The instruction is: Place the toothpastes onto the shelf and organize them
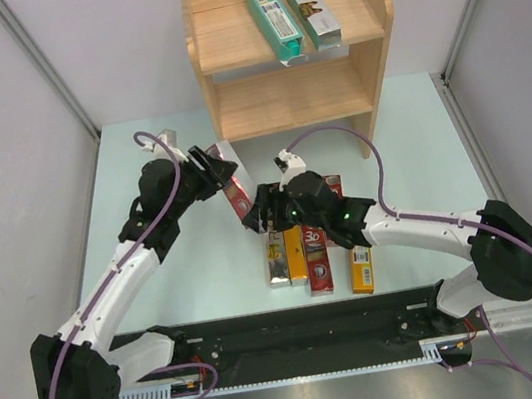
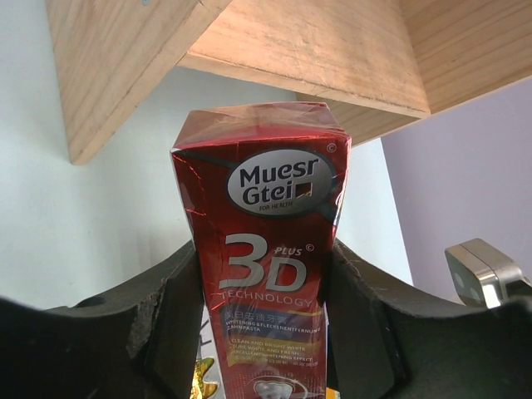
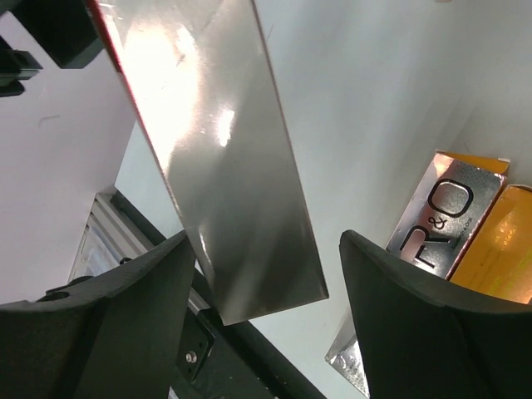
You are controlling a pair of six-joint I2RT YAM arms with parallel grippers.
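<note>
Pale green desk (image 1: 150,167) runs to the light two-tier wooden shelf (image 1: 281,101) at the far side. On its top tier a teal-green carton (image 1: 275,22) and a silver carton (image 1: 311,12) lie side by side. The left pincer (image 1: 220,176) is clamped on a red foil "3D" toothpaste carton (image 2: 266,249), held above the desk just left of the row of loose cartons (image 1: 305,254). The right pincer (image 3: 264,249) stands apart, straddling that carton's near end, seemingly without contact. If this is a handover, the right should close squarely on the flat faces before the left releases. The carton should then go in level and parallel to the shelved pair.
</note>
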